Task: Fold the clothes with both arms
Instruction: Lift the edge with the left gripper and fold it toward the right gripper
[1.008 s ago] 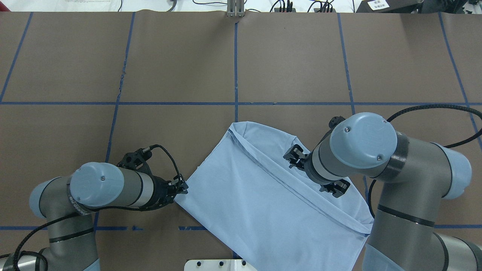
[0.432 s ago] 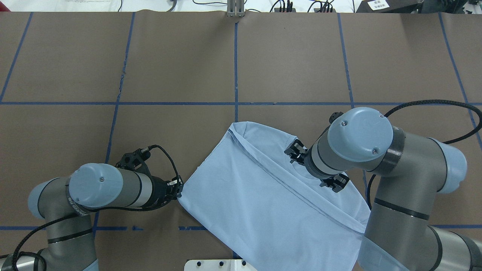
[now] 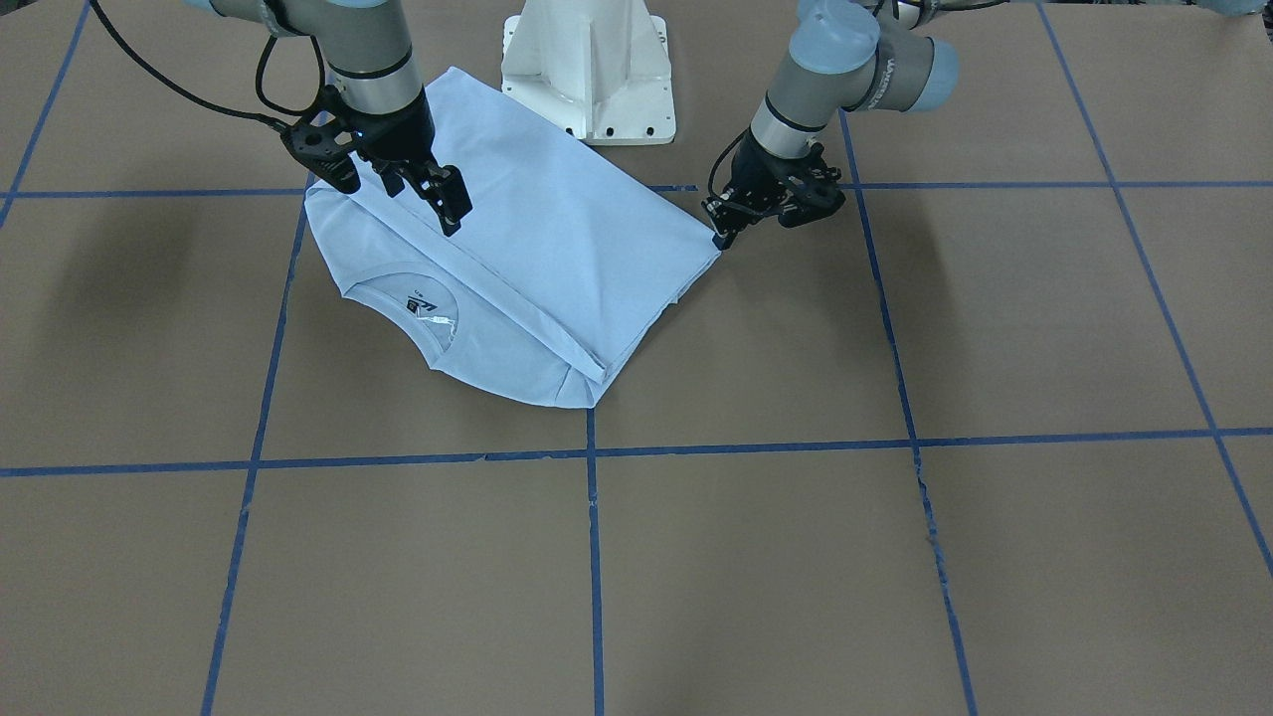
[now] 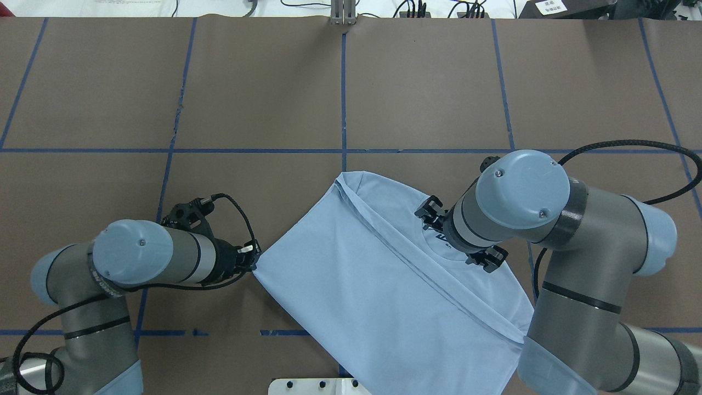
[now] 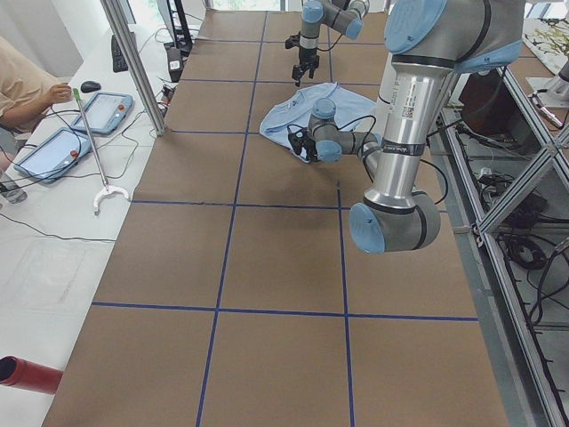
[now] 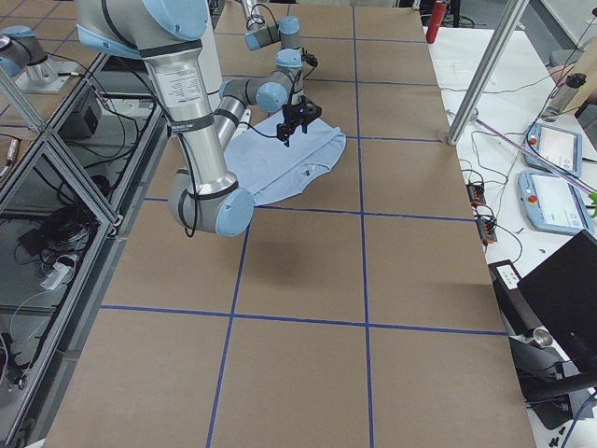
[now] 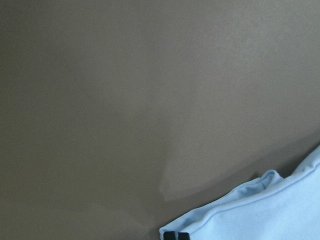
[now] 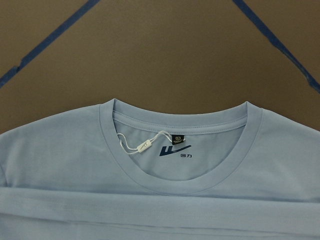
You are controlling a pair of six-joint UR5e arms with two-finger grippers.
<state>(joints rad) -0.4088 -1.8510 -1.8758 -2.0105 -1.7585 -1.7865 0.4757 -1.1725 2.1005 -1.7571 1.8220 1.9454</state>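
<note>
The light blue T-shirt [image 4: 373, 285] lies partly folded on the brown table, with a long fold ridge across it. Its ribbed collar [image 8: 115, 150], hang tag [image 8: 145, 146] and dark neck print face up. My left gripper [image 4: 253, 262] is shut on the shirt's left corner, and its black fingertips [image 7: 176, 235] pinch the hem in the left wrist view. My right gripper [image 4: 460, 236] hangs open just above the collar [image 3: 438, 328], fingers spread wide and holding nothing. In the front-facing view the left gripper [image 3: 718, 237] is on the right and the right gripper [image 3: 398, 194] on the left.
The white pedestal base [image 3: 587, 70] stands right behind the shirt. Blue tape lines [image 4: 343, 93] divide the table into squares. Cables and a metal post [image 4: 343, 13] line the far edge. A person with tablets [image 5: 107, 107] sits beyond the table's far side.
My left gripper has drawn the shirt corner away from the robot and slightly to the left, shifting the cloth. The right gripper has shifted a little farther out, uncovering part of the neck print.
</note>
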